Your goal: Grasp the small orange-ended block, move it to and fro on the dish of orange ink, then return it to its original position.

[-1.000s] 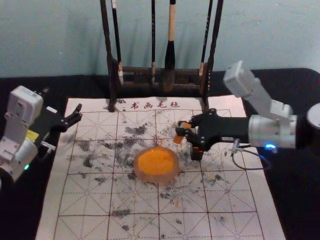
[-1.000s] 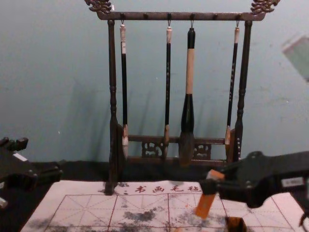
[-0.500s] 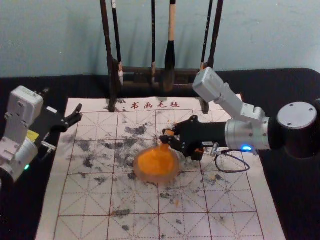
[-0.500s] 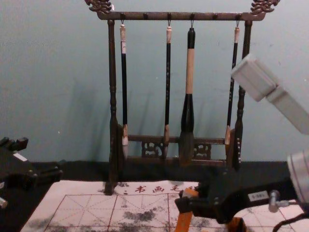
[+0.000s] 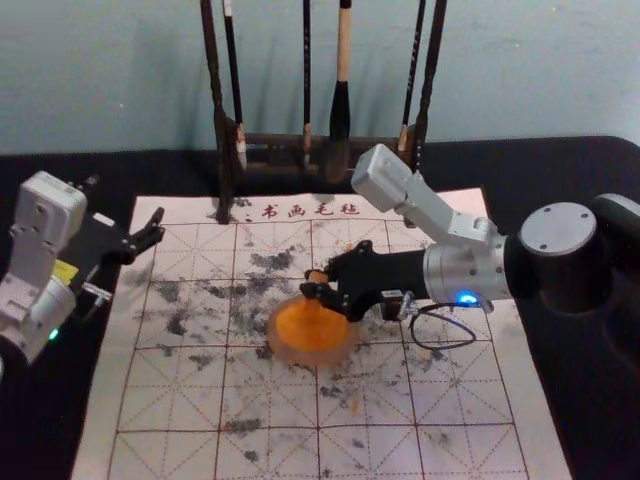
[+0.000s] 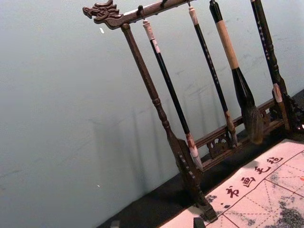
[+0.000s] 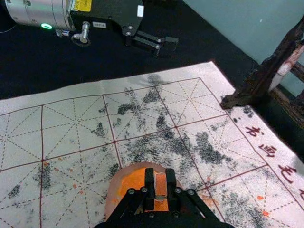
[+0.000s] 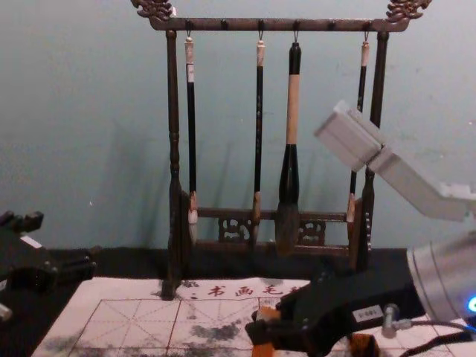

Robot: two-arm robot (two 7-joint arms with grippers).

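A pale blue-green wall [image 5: 530, 70], lightly scuffed, rises behind the counter [image 5: 550, 165] with its matte black covering. Near the wall stands a carved, dark brown wooden rack [image 8: 173, 149], with soft shadows beside it.

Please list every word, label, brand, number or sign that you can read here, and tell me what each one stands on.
"书画毛毡": printed in dark red on the felt mat, along the edge nearest the brush rack.
White label on the right arm: too small to read.
Yellow label on the left arm: too small to read.
Small characters on a brush handle: too small to read.
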